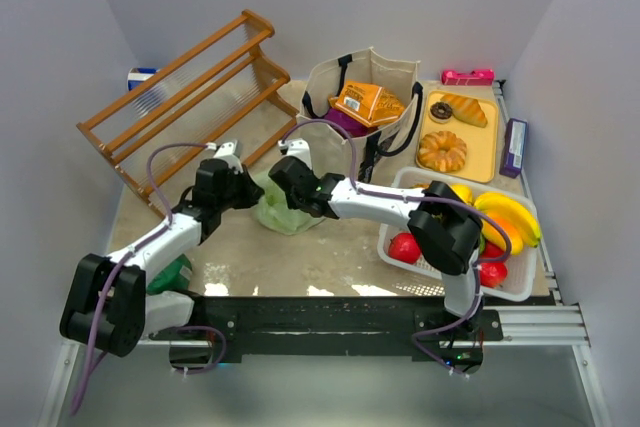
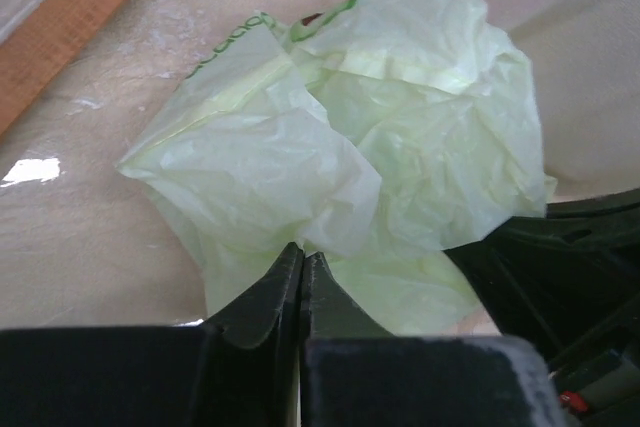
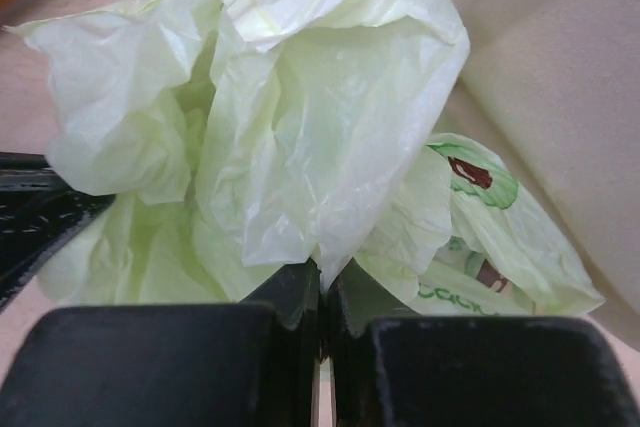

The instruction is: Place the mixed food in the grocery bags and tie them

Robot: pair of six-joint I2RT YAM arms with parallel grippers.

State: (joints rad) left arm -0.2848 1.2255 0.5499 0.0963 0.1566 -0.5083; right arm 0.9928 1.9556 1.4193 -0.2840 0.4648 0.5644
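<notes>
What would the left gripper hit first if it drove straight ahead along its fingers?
The pale green plastic bag. The left gripper is shut with its tips pinching the film, so it would push into the crumpled bag at once. The beige canvas tote seems to lie behind, though depth is unclear.

top: overhead, looking down on table [image 1: 330, 257] | wrists: close-up, opposing sides — all share green bag [image 1: 285, 210]
</notes>
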